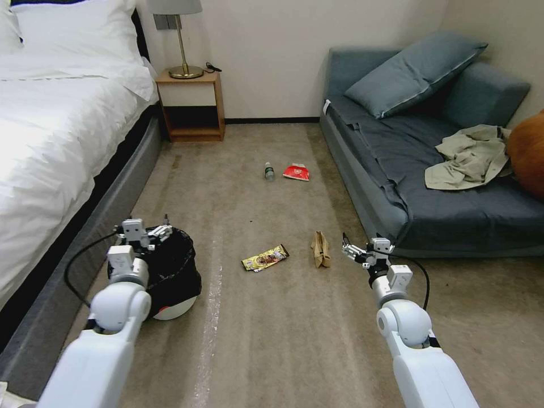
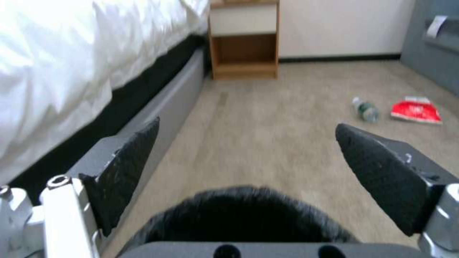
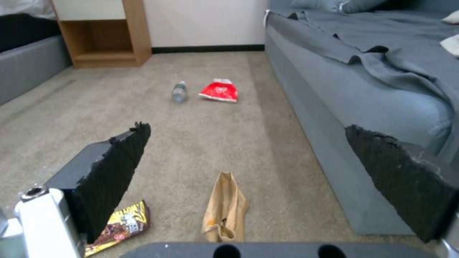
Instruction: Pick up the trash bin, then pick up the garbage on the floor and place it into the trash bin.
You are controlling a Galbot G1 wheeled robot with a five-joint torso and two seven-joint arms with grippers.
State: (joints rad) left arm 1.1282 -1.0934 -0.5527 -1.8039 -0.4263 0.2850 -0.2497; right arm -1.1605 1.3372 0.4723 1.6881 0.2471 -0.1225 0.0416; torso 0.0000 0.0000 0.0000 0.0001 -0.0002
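The trash bin (image 1: 170,283), white with a glossy black bag, stands on the carpet beside the bed. My left gripper (image 1: 161,229) hovers over the bin's far rim, and in the left wrist view this gripper (image 2: 247,123) is open above the black bag (image 2: 239,218). My right gripper (image 1: 349,248) is open just right of the tan paper bag (image 1: 321,249), well above the carpet. A yellow-brown snack wrapper (image 1: 265,258) lies left of that bag. Farther off lie a red packet (image 1: 297,172) and a small clear bottle (image 1: 269,171). The right wrist view shows the paper bag (image 3: 225,208) and wrapper (image 3: 119,227) below its open gripper (image 3: 247,127).
A white bed (image 1: 56,141) runs along the left, and a grey sofa (image 1: 396,187) along the right with a beige garment (image 1: 470,156) on it. A wooden nightstand (image 1: 191,105) with a lamp stands against the far wall. Open carpet runs between bed and sofa.
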